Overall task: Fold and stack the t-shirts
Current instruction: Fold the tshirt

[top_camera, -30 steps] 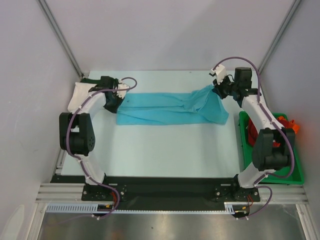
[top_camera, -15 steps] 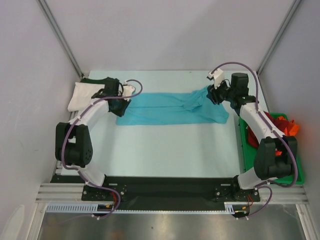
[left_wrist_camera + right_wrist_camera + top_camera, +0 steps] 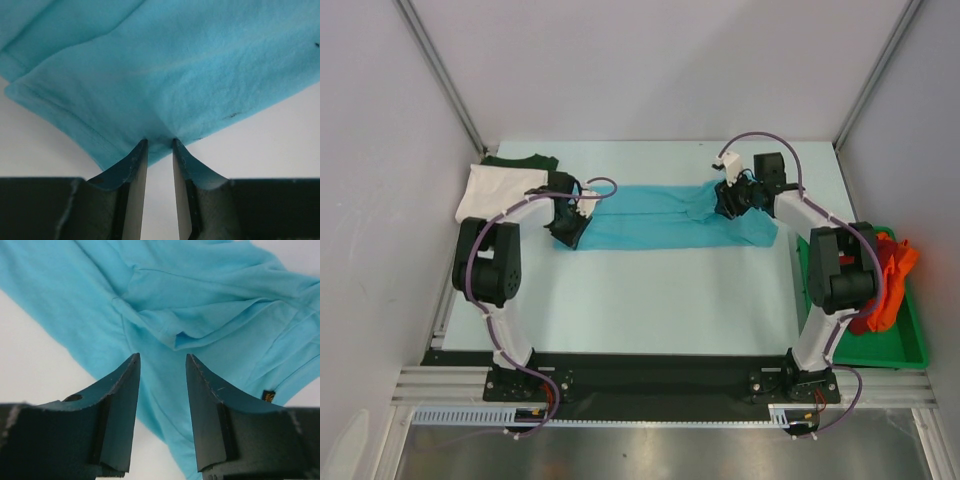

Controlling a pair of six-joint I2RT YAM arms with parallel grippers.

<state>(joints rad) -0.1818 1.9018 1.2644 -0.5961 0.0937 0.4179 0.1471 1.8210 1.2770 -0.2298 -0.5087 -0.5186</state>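
The turquoise t-shirt (image 3: 670, 215) is lying as a long folded band toward 12 o'clock on the table (image 3: 650, 300). The left gripper (image 3: 160, 142) is at its hem at the 9 o'clock end, jaws nearly together. The right gripper (image 3: 162, 357) is hovering over the 3 o'clock end, jaws parted and holding nothing. The white t-shirt (image 3: 490, 190) is lying at 10 o'clock, and the red and orange t-shirts (image 3: 885, 285) are sitting in the green tray (image 3: 880, 350) at 4 o'clock.

Down sinks the turquoise t-shirt (image 3: 660, 215) under the parted fingers of the right gripper (image 3: 162, 360), while the left gripper (image 3: 159, 143) has shifted in, hem now between its tips.
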